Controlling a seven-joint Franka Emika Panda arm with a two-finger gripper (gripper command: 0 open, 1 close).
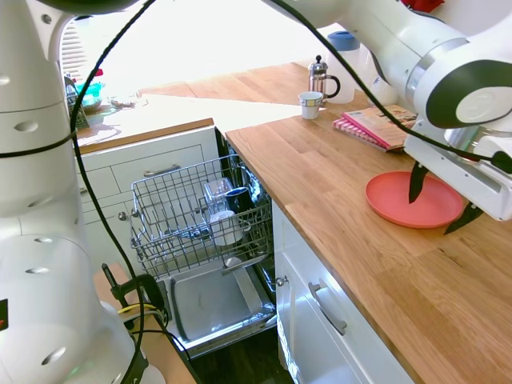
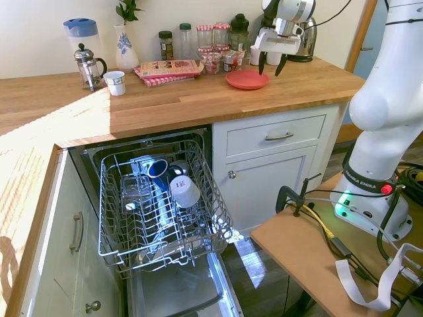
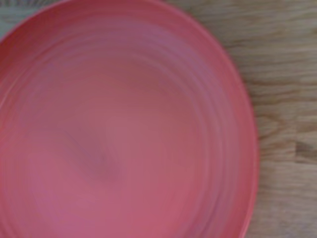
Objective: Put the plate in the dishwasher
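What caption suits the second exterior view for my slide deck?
Open gripper poised above the coral plate on the wooden counter, dishwasher rack pulled out below.

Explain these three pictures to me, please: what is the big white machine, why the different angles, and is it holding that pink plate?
The white machine is a robot arm ending in a two-finger gripper. Two pictures come from cameras standing on opposite sides of the kitchen; the third comes from a camera on the arm's wrist, looking straight down from close by, which is why it is blurry. The gripper hangs open just above the plate, holding nothing; the plate lies flat on the wooden counter. Also on the counter are a white cup, a coffee press and a pink book. Below, the dishwasher stands open with its wire rack pulled out and some cups already in it.
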